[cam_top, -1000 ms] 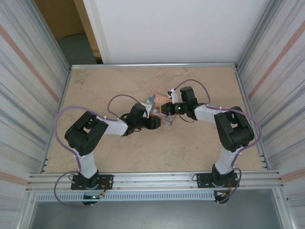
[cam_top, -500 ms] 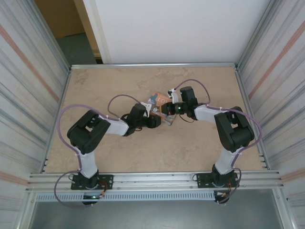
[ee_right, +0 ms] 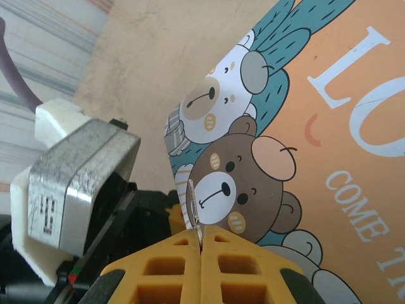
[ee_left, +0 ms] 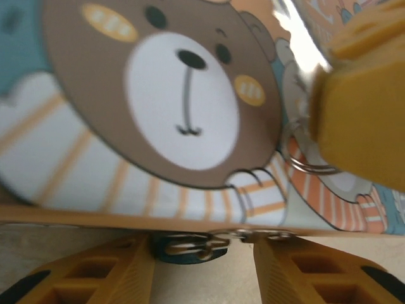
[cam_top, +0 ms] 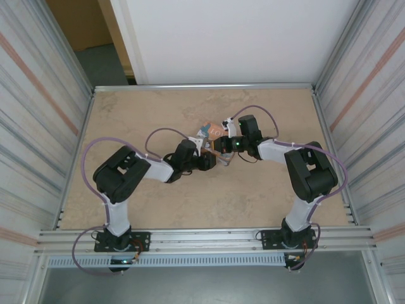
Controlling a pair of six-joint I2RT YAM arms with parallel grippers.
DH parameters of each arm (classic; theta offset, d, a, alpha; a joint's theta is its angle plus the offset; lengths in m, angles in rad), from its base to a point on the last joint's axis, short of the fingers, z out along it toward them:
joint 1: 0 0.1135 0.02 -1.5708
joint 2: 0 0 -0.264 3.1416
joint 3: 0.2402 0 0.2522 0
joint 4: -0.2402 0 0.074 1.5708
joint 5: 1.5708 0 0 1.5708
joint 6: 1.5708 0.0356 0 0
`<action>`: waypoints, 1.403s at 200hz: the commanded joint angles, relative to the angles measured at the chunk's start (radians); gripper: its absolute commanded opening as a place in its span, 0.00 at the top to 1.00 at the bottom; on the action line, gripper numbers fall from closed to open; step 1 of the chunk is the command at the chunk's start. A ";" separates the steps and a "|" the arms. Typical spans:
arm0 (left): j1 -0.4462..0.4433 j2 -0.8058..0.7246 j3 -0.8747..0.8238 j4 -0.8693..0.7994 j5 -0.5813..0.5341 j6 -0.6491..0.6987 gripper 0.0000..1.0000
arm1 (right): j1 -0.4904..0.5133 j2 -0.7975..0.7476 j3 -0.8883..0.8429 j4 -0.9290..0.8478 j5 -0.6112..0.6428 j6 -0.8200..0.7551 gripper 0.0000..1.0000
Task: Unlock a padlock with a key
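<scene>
The small blue padlock [ee_left: 183, 248] hangs at the side of the orange tin [ee_left: 183, 126], its silvery shackle and rings beside it. My left gripper [ee_left: 202, 253] stands open around it: the left finger is against the padlock, the right finger has a gap. My right gripper [ee_right: 201, 237] is shut on the key [ee_right: 193, 206], a thin metal blade seen edge-on over the tin's bear picture [ee_right: 240, 190]. One right finger [ee_left: 361, 126] shows above a wire ring [ee_left: 310, 166]. From above, both grippers [cam_top: 212, 159] [cam_top: 221, 149] meet at the tin [cam_top: 209, 132].
The tin [ee_right: 316, 126] lies flat on the beige table [cam_top: 145, 107], the padlock hanging at its near edge. The left arm's wrist camera housing [ee_right: 76, 183] sits close in front of the right gripper. Metal walls [cam_top: 38, 126] fence both sides.
The left arm has pushed a little to the right, toward the tin, and its fingers have drawn closer together. The right arm has held still.
</scene>
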State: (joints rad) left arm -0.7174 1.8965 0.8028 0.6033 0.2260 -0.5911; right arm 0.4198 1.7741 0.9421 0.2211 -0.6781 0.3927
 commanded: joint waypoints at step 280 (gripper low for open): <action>-0.033 -0.023 -0.008 0.032 -0.056 -0.200 0.74 | 0.027 -0.145 -0.006 -0.155 0.060 -0.032 1.00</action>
State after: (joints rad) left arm -0.7372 1.9175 0.7891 0.6685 0.1745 -0.7589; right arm 0.4458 1.7199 0.9382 0.1440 -0.6476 0.4049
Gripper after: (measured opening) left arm 0.264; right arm 0.043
